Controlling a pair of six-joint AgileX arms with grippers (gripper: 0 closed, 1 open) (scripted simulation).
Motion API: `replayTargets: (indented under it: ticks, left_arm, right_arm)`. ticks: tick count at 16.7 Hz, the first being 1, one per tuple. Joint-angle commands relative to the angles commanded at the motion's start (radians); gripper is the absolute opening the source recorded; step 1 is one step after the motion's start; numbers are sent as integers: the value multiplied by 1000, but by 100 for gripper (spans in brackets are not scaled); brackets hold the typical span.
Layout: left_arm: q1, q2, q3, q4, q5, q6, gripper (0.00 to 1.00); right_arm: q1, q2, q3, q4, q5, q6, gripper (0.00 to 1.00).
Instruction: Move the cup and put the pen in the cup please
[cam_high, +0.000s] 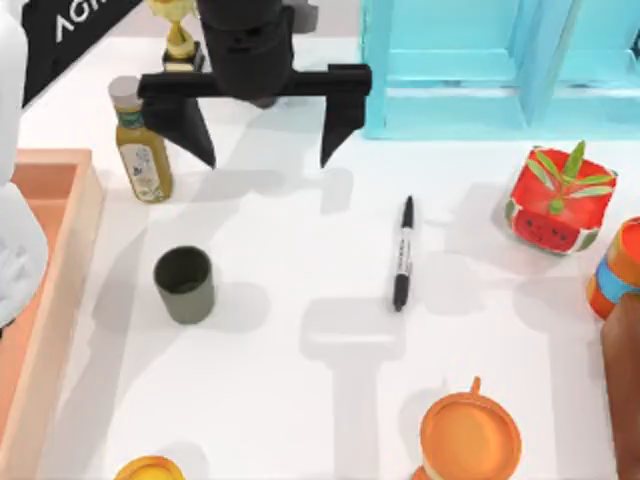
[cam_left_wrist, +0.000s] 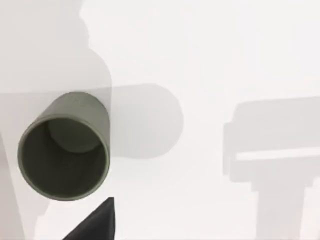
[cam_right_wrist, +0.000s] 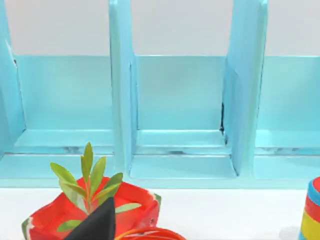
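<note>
Hovering with jaws spread wide, the left gripper (cam_high: 265, 150) hung near the cup (cam_high: 184, 284), apart from the pen (cam_high: 402, 252). An off-centre descent risked tipping the cup. The right gripper's state couldn't be told.

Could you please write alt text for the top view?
The open left gripper hovers above a white table, with the upright olive-grey cup at left and the black pen lying flat, apart from it, near the centre.
</note>
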Motion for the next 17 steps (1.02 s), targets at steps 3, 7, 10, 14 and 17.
replayTargets:
  ticks: [3, 7, 10, 14, 17]
  left_arm:
    - [-58, 185, 128, 53, 60, -15, 100]
    - [-119, 354, 265, 122, 120, -30, 100]
    - [-130, 380, 288, 133, 131, -33, 100]
    - [-125, 380, 283, 134, 130, -32, 100]
    - [-132, 387, 235, 194, 130, -36, 100]
  right_arm:
    - [0, 0, 0, 0, 0, 0, 100]
    - [0, 0, 0, 0, 0, 0, 100]
    - [0, 0, 0, 0, 0, 0, 100]
    - [0, 0, 0, 0, 0, 0, 100]
    - [0, 0, 0, 0, 0, 0, 100]
